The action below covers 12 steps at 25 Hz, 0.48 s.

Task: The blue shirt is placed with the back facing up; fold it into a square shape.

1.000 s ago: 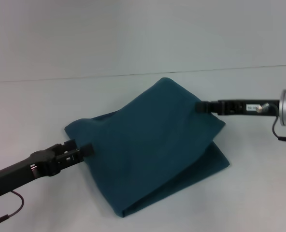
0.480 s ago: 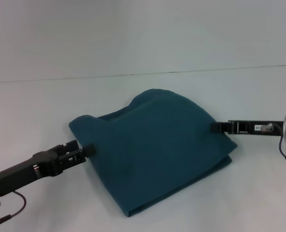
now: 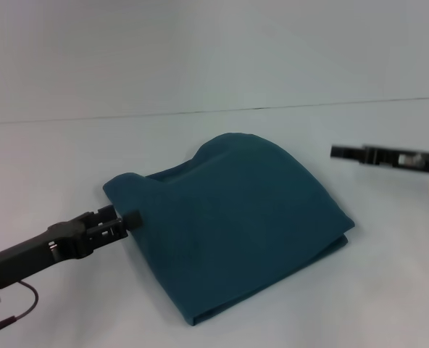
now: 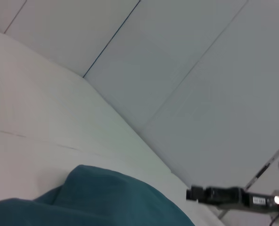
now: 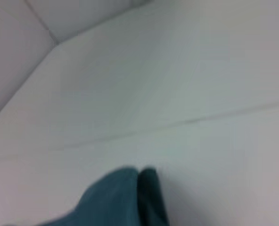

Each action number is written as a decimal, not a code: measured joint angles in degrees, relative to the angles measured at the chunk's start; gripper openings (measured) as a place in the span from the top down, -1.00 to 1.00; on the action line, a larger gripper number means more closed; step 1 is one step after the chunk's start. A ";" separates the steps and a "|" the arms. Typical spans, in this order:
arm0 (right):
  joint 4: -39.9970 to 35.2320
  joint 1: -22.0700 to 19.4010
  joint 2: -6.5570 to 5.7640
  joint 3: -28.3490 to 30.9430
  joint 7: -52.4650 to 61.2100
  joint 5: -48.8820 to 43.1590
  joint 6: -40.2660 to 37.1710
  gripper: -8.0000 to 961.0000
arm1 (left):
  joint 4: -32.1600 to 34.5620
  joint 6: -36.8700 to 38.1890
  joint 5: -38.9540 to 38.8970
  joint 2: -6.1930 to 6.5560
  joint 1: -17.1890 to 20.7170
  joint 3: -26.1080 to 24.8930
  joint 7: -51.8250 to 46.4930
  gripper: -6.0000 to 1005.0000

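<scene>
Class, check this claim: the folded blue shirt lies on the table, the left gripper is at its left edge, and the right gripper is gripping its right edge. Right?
Not quite. In the head view the right gripper is clear of the blue shirt, off its right side. The left gripper is at its left edge, above the table.

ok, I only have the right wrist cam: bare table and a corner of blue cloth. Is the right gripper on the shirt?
Observer: No. In the head view the right gripper hangs off the right side of the blue shirt, apart from it.
Operator: And the left one?
Observer: The left gripper has its tip at the shirt's left edge, low over the table.
Operator: Shirt shape?
Observer: Doubled over in layers, with a rounded far edge and a lower layer showing along the near right side. It is not square yet.
</scene>
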 joint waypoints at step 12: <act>0.17 9.86 0.54 -6.37 1.55 -0.32 -0.11 -0.37 | 0.12 -3.63 -0.54 0.12 0.24 -0.38 -0.71 -0.89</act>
